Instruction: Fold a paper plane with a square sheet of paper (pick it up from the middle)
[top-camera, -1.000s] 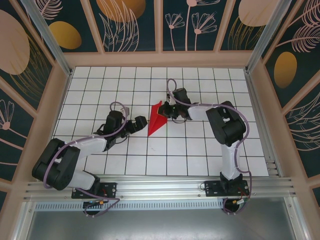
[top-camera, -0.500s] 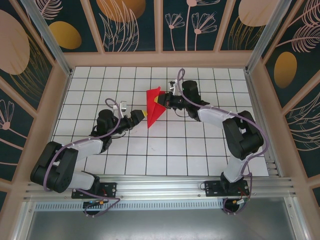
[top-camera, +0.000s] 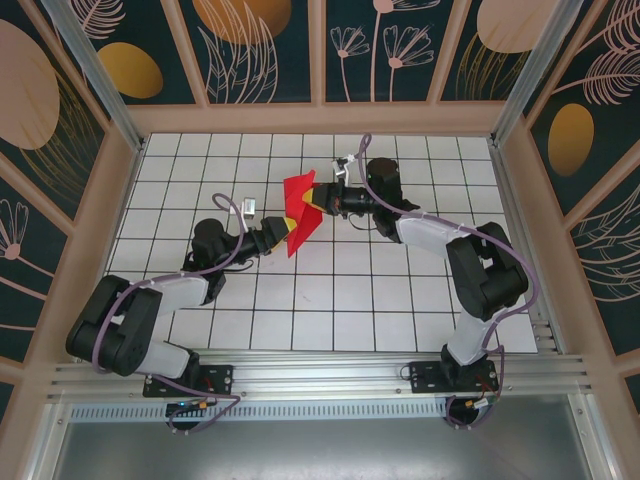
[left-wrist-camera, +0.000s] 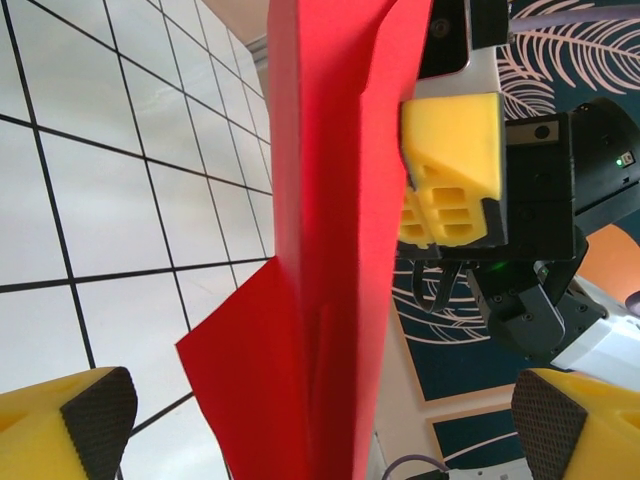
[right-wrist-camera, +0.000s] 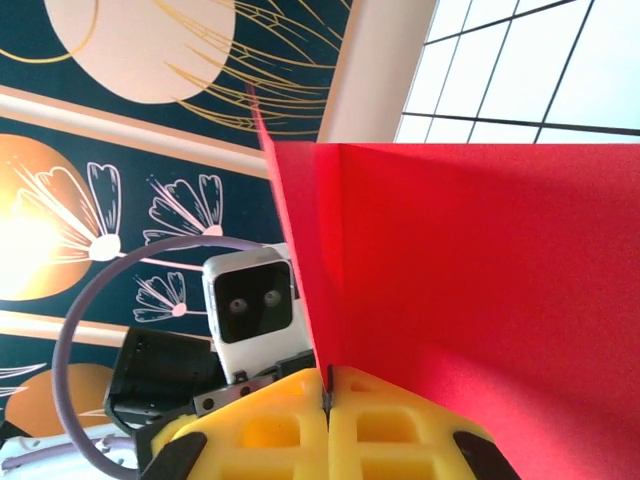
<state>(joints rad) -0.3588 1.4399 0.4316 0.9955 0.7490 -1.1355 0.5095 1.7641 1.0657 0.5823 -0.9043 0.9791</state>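
Red paper plane (top-camera: 297, 212) sits pinched by right pincer (top-camera: 316, 203), inside open left pincer (top-camera: 285, 232).

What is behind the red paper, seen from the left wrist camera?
The right gripper, shut on the paper: its yellow fingers show past the edge; where they pinch is hidden by the sheet.

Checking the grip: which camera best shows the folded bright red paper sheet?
The right wrist view: the red paper sheet shows its crease and broad face close up, pinched in the shut right hand. Left wrist sees it edge-on; top external, small.
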